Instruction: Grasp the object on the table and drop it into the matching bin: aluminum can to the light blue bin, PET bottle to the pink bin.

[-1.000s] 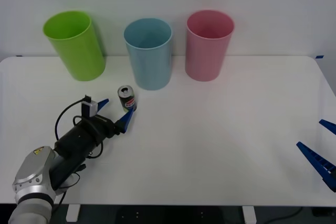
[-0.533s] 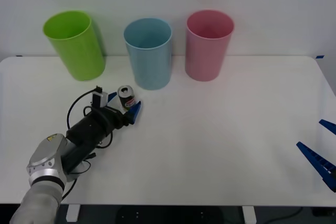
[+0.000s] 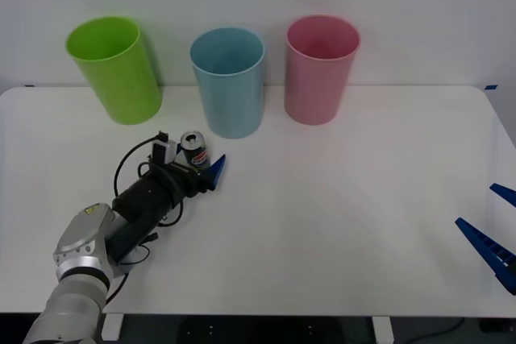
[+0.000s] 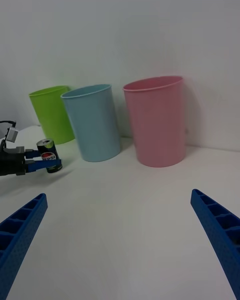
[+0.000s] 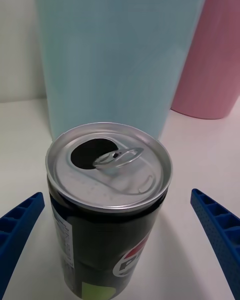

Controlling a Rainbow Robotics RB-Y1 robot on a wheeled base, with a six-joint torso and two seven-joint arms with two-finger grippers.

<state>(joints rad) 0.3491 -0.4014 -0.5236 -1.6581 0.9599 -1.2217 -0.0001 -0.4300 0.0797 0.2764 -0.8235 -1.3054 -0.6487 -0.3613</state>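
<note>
Left arm stretched forward low, left gripper (image 3: 202,162) with fingers spread wide; right gripper (image 3: 490,227) parked at the near right edge, blue fingers (image 4: 217,235) also apart.

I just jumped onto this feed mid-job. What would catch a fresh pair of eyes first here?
Three tall bins stand in a row at the back of the white table: lime green bin, light blue bin, pink bin. In front of the light blue one, the small dark can stands upright with its top opened, between the open blue fingers of the left gripper. The right gripper waits open at the table's right edge.
</note>
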